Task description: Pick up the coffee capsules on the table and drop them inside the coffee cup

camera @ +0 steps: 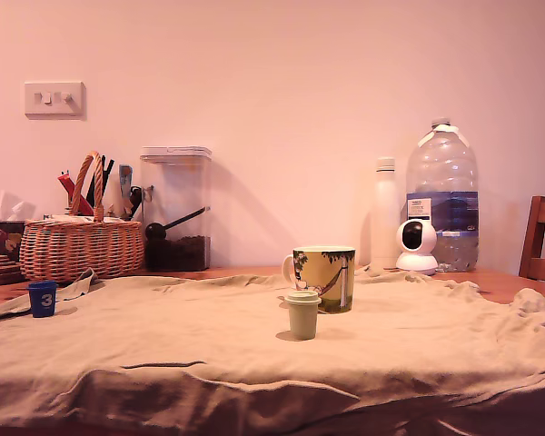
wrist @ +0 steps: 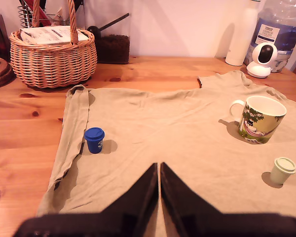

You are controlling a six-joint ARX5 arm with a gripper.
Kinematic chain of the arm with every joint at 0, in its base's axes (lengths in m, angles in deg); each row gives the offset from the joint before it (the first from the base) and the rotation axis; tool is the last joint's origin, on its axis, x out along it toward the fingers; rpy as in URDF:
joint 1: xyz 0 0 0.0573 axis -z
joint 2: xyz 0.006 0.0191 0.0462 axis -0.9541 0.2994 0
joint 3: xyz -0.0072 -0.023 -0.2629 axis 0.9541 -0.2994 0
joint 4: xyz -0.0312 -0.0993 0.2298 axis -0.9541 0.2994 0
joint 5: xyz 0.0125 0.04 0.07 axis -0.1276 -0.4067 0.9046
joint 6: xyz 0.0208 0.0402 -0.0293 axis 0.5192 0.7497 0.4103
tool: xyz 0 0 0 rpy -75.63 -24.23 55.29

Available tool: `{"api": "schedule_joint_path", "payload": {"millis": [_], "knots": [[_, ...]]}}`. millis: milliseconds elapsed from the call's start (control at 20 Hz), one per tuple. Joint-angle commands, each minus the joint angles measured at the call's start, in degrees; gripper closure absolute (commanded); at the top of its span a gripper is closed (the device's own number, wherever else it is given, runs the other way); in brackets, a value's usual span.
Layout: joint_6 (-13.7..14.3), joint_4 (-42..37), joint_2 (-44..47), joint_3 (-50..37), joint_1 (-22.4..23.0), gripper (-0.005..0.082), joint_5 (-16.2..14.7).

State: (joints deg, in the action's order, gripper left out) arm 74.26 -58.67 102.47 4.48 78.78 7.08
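Fingers [wrist: 150, 192] of the gripper [wrist: 159, 174] are pressed together, holding nothing, above the beige cloth [wrist: 177, 123]. Blue capsule [wrist: 94, 139], green capsule [wrist: 283, 170] and mug [wrist: 260, 118] stand unobstructed; wicker basket [wrist: 52, 57] is behind.

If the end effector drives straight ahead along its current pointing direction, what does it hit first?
Probably nothing on the cloth. The shut end effector points up the bare tan cloth, between the blue capsule and the mug. Beyond lie bare table and the wall, though depth is unclear from the wrist view.
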Motion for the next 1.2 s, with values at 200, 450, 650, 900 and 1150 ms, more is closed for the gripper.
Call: {"api": "schedule_joint_path", "payload": {"millis": [200, 450, 650, 900, 1150], "knots": [[5.44, 6.21, -1.22, -0.96, -0.15, 0.0788, -0.11], [5.09, 5.51, -1.20, -0.96, -0.15, 0.0788, -0.09], [1.92, 2.75, -0.63, -0.96, -0.15, 0.0788, 0.13], [-2.27, -2.21, 5.29, -0.96, -0.15, 0.0707, 0.13], [-2.78, -10.54, 15.72, -0.96, -0.02, 0.0177, 0.02]]}}
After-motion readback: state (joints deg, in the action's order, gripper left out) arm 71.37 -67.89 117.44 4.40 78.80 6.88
